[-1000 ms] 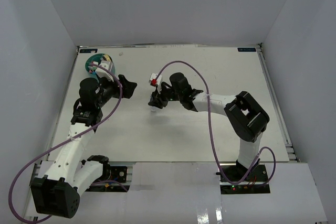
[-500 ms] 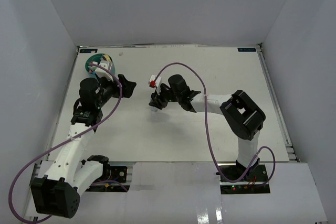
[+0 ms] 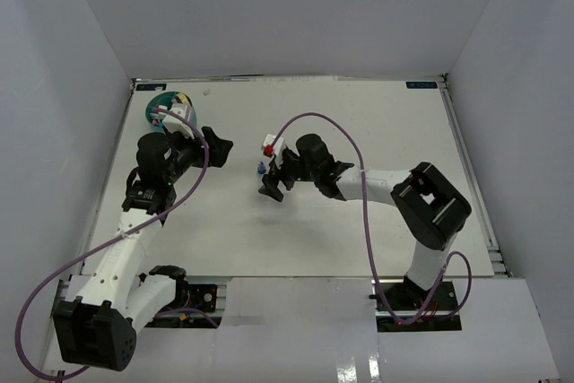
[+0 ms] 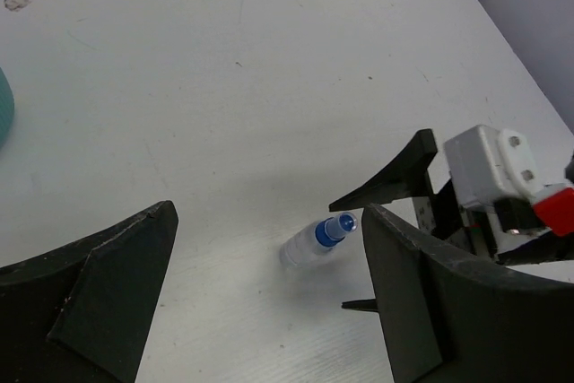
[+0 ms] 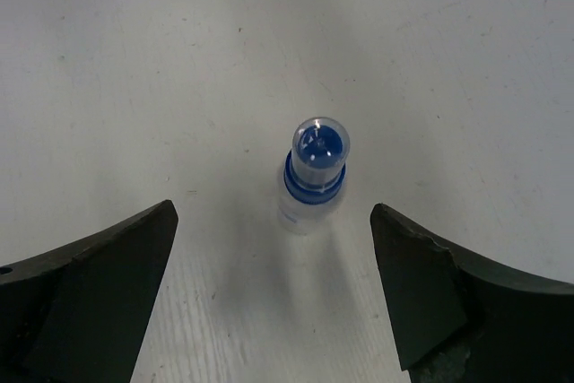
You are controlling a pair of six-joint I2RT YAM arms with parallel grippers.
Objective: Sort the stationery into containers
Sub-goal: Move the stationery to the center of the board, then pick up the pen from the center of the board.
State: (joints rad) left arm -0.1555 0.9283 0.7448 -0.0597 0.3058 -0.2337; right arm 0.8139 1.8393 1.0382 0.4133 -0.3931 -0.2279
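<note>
blue-capped bottle [image 5: 314, 177] stands upright on the table [image 3: 359, 114], between the wide-open fingers of the right gripper [image 5: 273, 213], untouched. farther back the left gripper [image 4: 269, 213] hangs open too, and the teal organizer [image 3: 161, 99] sits in the far left corner.

white table [image 3: 377, 123] with small blue-capped bottle [image 4: 317, 238] standing upright, teal organizer [image 3: 160, 101] far left

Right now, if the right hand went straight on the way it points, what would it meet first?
Most likely the small blue-capped bottle. In the wrist view it sits centred ahead of the open right hand, cap end up, with only bare table around. How far ahead it is cannot be judged.
</note>
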